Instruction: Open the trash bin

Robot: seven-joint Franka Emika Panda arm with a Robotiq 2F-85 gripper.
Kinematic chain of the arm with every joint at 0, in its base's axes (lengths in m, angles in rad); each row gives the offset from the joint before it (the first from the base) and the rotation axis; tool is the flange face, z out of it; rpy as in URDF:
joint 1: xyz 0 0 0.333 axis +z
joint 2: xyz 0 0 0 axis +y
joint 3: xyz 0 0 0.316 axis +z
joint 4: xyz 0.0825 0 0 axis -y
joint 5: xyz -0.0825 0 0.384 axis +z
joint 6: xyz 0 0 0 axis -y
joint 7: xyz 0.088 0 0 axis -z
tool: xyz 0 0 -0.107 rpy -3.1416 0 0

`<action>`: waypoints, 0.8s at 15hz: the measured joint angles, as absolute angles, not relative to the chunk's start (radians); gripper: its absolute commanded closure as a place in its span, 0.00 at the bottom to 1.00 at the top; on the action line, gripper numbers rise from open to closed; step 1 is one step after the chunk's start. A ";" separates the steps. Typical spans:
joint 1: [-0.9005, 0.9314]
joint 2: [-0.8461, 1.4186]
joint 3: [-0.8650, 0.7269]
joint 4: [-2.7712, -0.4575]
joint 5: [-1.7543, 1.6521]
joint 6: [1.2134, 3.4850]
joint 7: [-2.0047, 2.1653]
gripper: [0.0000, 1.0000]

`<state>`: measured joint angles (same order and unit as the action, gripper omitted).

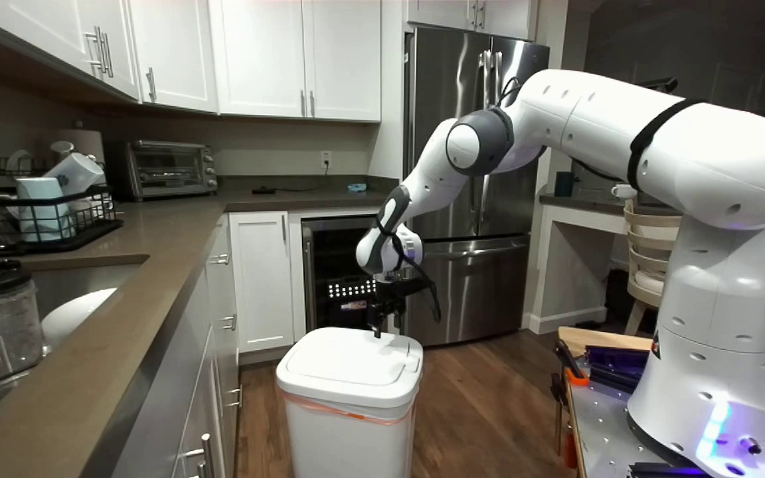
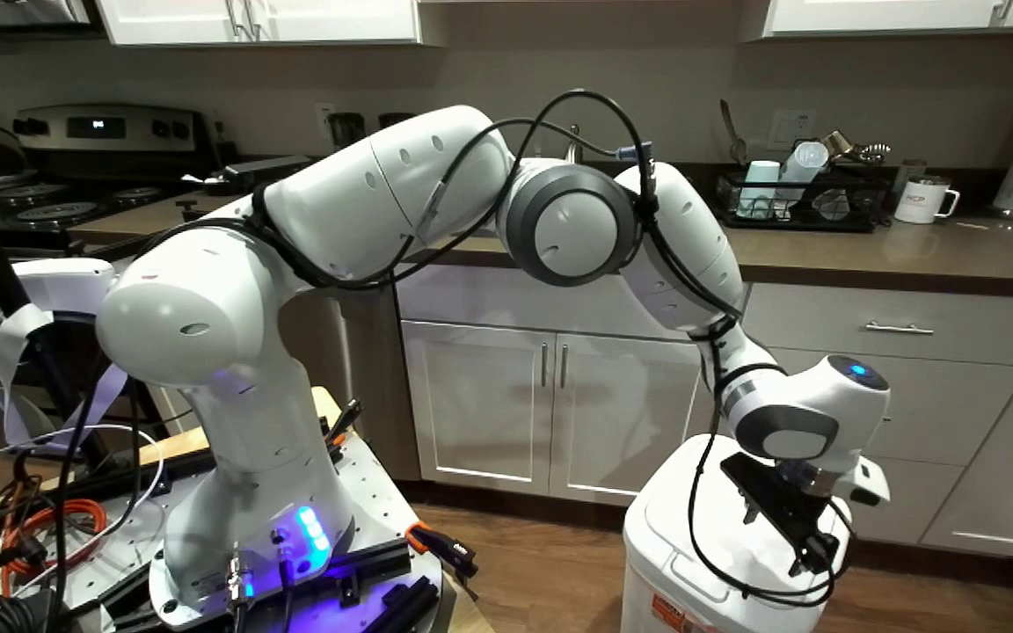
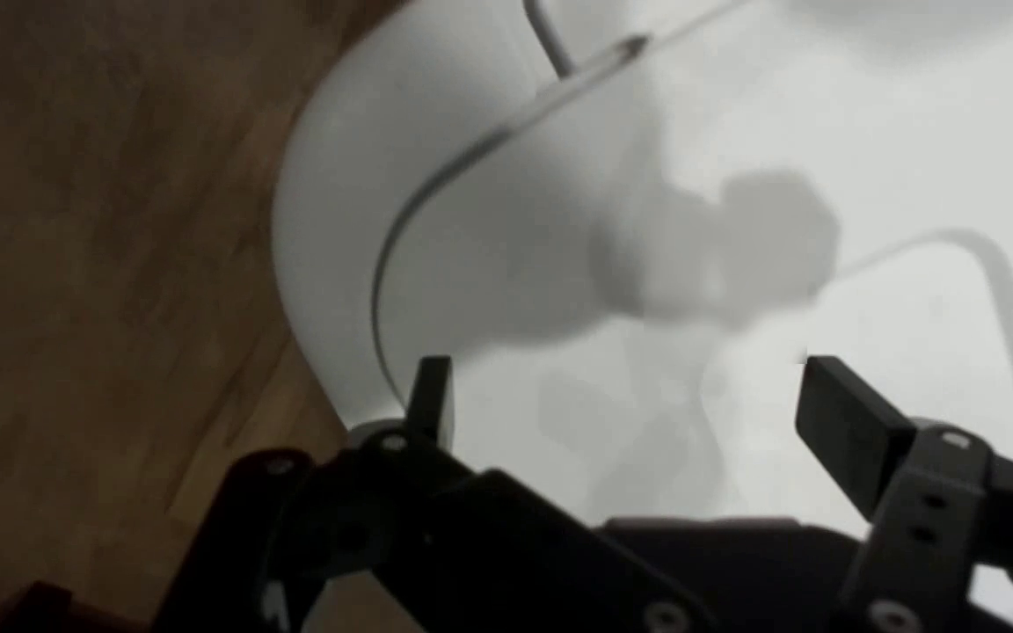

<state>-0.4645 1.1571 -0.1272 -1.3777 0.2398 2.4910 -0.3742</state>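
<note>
A white trash bin (image 1: 349, 431) stands with its lid (image 1: 336, 362) down in an exterior view, a counter (image 1: 130, 318) beside it and a steel refrigerator (image 1: 449, 222) behind it. In an exterior view, a robot arm (image 2: 436, 167) bends over the bin, white drawers (image 2: 893, 396) behind the bin. In the wrist view, the claw (image 3: 623, 378) points at the bin's lid, fingers (image 3: 854, 431) wide apart and released; whether they touch it cannot be told.
</note>
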 measured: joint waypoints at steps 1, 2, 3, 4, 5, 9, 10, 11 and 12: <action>-0.461 1.152 -0.140 -1.430 0.240 2.533 -0.373 0.00; -0.461 1.142 -0.150 -1.480 0.235 2.568 -0.368 0.00; -0.465 1.128 -0.155 -1.528 0.227 2.599 -0.361 0.00; -0.469 1.110 -0.160 -1.577 0.222 2.629 -0.356 0.00; -0.471 1.087 -0.166 -1.626 0.218 2.656 -0.351 0.00; -0.471 0.994 -0.178 -1.795 0.189 2.754 -0.325 0.00; -0.470 0.980 -0.176 -1.824 0.186 2.792 -0.319 0.00; -0.470 0.971 -0.174 -1.848 0.185 2.830 -0.311 0.00; -0.469 0.968 -0.170 -1.865 0.182 2.863 -0.303 0.00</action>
